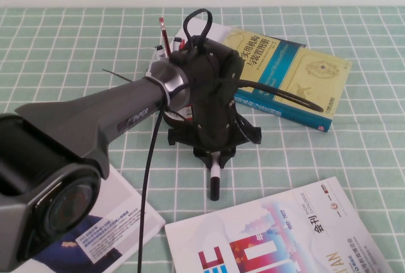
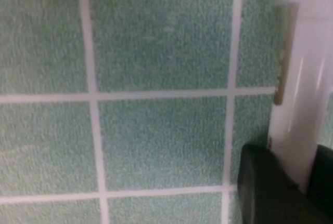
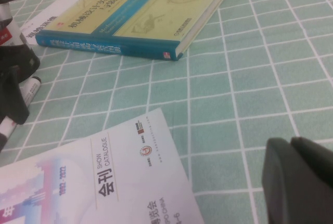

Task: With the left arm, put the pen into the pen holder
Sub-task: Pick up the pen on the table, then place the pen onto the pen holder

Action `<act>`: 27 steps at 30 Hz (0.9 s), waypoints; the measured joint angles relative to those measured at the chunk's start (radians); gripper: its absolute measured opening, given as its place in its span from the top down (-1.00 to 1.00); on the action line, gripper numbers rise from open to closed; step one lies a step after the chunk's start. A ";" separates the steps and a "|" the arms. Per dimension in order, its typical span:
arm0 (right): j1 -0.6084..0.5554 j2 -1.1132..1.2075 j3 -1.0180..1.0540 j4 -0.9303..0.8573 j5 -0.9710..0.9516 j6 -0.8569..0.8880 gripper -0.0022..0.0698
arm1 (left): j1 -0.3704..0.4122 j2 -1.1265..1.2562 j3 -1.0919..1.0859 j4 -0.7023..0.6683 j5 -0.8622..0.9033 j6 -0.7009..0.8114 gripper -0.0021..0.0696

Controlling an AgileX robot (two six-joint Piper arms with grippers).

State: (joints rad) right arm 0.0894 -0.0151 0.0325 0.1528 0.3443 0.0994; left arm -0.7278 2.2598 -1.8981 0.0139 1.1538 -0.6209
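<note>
Covering the table, a green checked cloth (image 1: 354,140); left gripper (image 1: 215,158) reaches down, clamping the white black-capped marker pen (image 1: 216,180); right gripper (image 3: 299,180) raised, fingers shut on nothing.

Bright, even, diffuse light; only soft, short shadows on the counter (image 1: 354,159) under the pen (image 1: 216,178). Mild glare on the magazine (image 1: 297,235). Left wrist view blurred throughout; right wrist view soft near the dark fingers (image 3: 299,182).

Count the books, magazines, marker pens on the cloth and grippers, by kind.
Book: 1
Magazines: 2
Pen: 1, on the cloth
Grippers: 2 (left gripper shut on the pen mid-table, right gripper raised over the cloth at right)
Total: 6
</note>
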 joint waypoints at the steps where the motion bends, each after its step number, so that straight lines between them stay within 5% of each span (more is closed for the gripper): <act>1: 0.000 0.000 0.000 0.000 0.000 0.000 1.00 | 0.001 0.000 0.000 0.000 0.004 0.017 0.63; 21: 0.000 0.000 0.000 0.000 0.000 0.000 1.00 | -0.010 -0.042 -0.007 -0.056 -0.026 0.366 0.62; 27: 0.000 0.000 0.000 0.000 0.000 0.000 1.00 | -0.057 -0.211 0.101 -0.028 -0.237 0.450 0.62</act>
State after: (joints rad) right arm 0.0894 -0.0151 0.0325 0.1528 0.3443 0.0994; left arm -0.7848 2.0489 -1.7970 -0.0145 0.9170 -0.1706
